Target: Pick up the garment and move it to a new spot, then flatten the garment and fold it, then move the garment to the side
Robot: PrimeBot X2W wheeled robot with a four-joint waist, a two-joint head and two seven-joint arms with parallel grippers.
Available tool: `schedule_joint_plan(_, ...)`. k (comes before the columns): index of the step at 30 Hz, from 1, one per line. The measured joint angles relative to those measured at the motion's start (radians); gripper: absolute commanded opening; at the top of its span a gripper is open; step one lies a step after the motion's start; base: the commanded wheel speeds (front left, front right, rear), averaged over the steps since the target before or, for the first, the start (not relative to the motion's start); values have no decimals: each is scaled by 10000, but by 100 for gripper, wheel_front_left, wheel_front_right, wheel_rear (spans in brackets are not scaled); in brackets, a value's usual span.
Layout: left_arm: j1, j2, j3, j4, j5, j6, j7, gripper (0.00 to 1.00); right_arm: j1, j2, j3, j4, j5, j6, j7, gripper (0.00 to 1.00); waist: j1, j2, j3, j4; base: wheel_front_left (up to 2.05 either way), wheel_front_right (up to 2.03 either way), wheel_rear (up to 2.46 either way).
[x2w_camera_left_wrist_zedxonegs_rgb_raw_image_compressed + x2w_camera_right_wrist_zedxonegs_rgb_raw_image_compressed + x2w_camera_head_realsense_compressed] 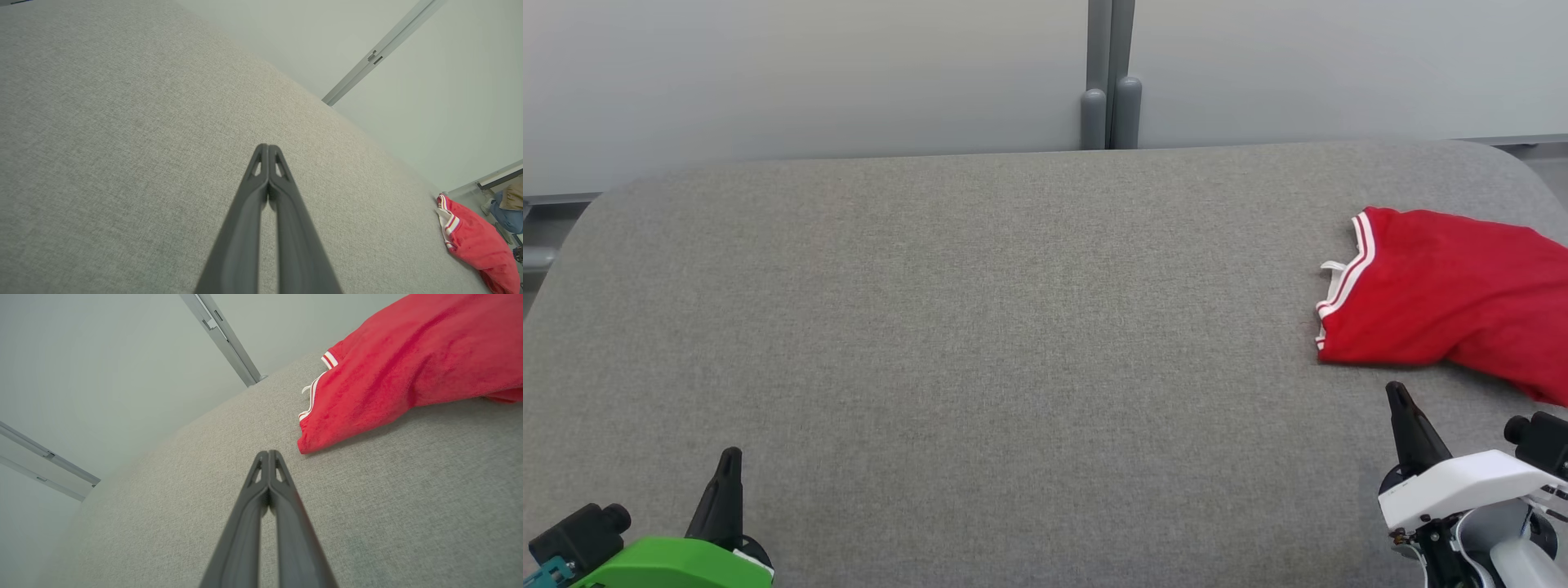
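**Red garment lying at the table's right side, both grippers closed and empty**

Head view: the red garment (1437, 294) is lying rumpled near the right edge of the grey padded table (1013, 327), its white-striped hem facing the centre. The left gripper (731, 457) and the right gripper (1396, 394) are sitting low, fingers pressed together, holding nothing.

Left wrist view: the left gripper (268, 149) is pointing over bare table, well apart from the garment (478, 241).

Right wrist view: the right gripper (268, 455) is pointing near the garment's corner (388, 375), not touching it.

I am judging that this fits both a garment waiting for pick-up and one already put aside. Either way, closed fingers passing nearby should be avoiding the loose hem
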Motion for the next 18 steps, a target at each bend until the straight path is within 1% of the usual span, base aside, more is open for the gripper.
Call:
schedule_joint_plan(9, -157, -209, 284, 140, -800, -184, 267, 0, -185, 134, -336, 105, 1124, 230, 242, 0, 0, 0, 1, -119, 0, 0, 0)
schedule_joint_plan(16, -247, -345, 464, 295, -1367, -286, 485, 0, -269, 290, -545, 194, 1896, 322, 437, 0, 0, 0, 1, -198, 0, 0, 0)
schedule_joint_plan(18, -257, -382, 520, 324, -1534, -355, 552, 0, -346, 330, -617, 236, 2130, 407, 456, 0, 0, 0, 1, -223, 0, 0, 0)
